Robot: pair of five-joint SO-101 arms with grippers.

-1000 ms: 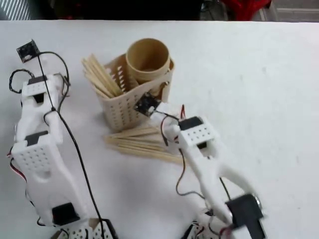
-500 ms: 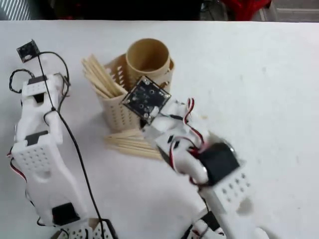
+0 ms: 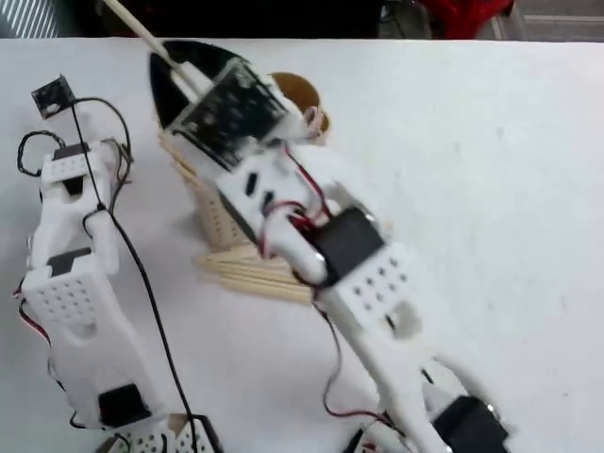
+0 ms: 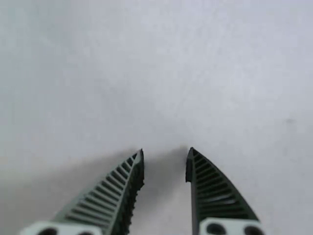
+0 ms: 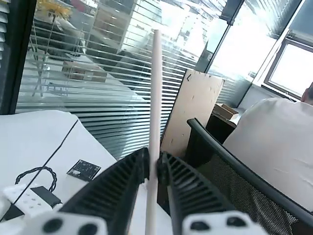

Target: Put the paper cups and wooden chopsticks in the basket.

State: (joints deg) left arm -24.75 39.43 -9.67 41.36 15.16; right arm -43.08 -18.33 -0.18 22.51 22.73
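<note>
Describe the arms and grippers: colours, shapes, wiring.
Both arms are white shells with perforated panels and black servos. The left arm carries a long black cable; the right arm has red, white and black wires. Left gripper and right gripper are dark, ribbed and tapered.

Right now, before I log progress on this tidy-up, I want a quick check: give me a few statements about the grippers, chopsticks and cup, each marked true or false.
1. The right gripper is shut on a single wooden chopstick. True.
2. The left gripper holds a paper cup. False: it is open with nothing between its fingers, over the bare table.
3. Every chopstick is already in the basket. False: a bundle of chopsticks lies on the table beside it.
4. A paper cup stands in the basket. True.
5. The held chopstick lies flat on the table. False: it is raised in the air, above the basket.
</note>
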